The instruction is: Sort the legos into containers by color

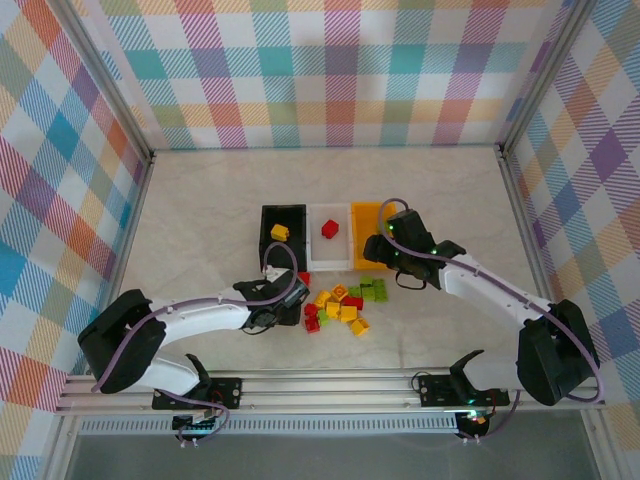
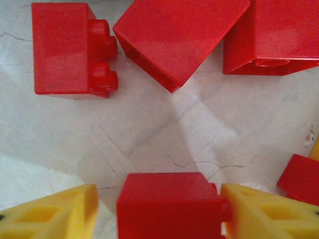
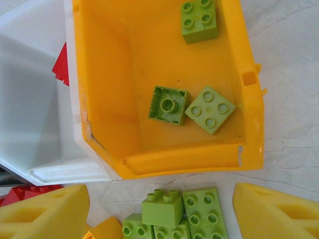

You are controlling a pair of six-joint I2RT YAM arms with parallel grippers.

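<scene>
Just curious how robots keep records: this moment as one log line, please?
left gripper: jaws open astride red brick | right gripper: jaws open over green bricks | orange-yellow bin: three green

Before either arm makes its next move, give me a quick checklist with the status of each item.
1. Red brick between left gripper fingers: ok.
2. Left grip closed on it: not ok, gap at one pad.
3. Right gripper open and empty: ok.
4. Green bricks below it: ok.
5. Orange-yellow bin holds only green: ok.
6. White bin holds only red: ok.
</scene>
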